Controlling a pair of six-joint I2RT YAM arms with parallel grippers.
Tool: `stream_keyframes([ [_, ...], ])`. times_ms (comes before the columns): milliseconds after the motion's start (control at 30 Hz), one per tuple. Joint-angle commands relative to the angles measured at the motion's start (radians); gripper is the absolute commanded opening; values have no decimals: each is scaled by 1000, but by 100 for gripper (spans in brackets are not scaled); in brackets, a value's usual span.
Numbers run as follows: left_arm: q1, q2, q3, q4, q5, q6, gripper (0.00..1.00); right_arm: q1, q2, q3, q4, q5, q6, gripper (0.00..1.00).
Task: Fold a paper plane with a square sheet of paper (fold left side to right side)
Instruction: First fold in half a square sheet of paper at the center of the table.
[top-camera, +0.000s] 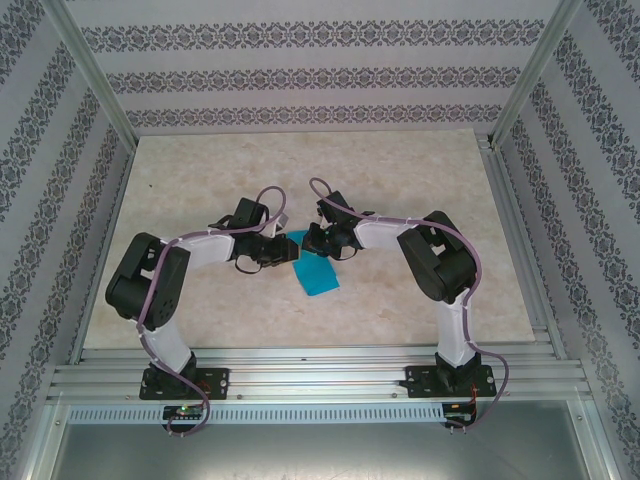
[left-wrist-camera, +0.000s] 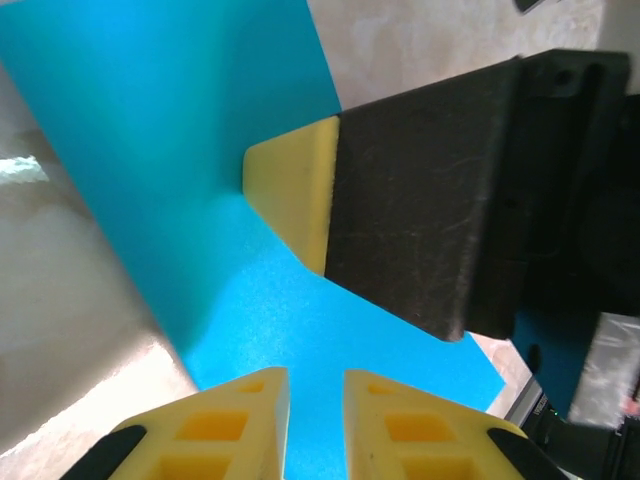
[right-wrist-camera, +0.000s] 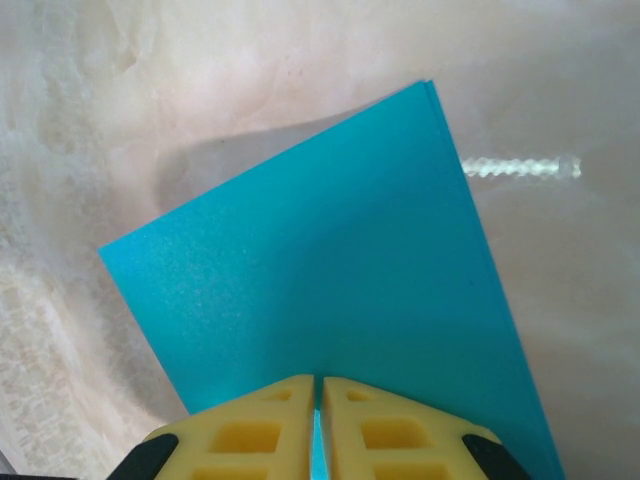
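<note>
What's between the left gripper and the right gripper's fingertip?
The cyan paper sheet spans from left gripper to right gripper's fingertip, in left wrist view.

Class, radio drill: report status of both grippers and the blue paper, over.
Right gripper slightly open at the square sheet of paper, folded double. Left gripper slightly open at the sheet. Right gripper's finger close ahead of it.

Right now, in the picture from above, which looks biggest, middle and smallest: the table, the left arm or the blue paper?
1. The table, by far the biggest.
2. The left arm, in the middle.
3. The blue paper, the smallest.
</note>
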Motion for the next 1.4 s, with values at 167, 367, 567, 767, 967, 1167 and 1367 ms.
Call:
stream_keyframes([
  [167, -25, 74, 31, 42, -9, -10, 24, 6, 46, -24, -63, 65, -20, 13],
  [367, -35, 109, 33, -3, -66, 15, 24, 5, 32, -25, -46, 59, -23, 13],
  [567, -63, 137, 46, -76, -135, 49, 24, -1, -27, -27, 1, 31, -27, 16],
  [767, -77, 150, 47, -135, -197, 64, 24, -21, -151, -40, -37, 47, -51, 24],
  [967, -82, 155, 44, -135, -201, 62, 24, -25, -266, -117, -98, 16, -66, 20],
  [1167, -82, 154, 54, -147, -208, 60, 23, 23, -312, -196, -86, -55, -13, 17],
  [1367, -84, 155, 56, -151, -214, 56, 24, 52, -259, -201, -117, -31, -19, 17],
])
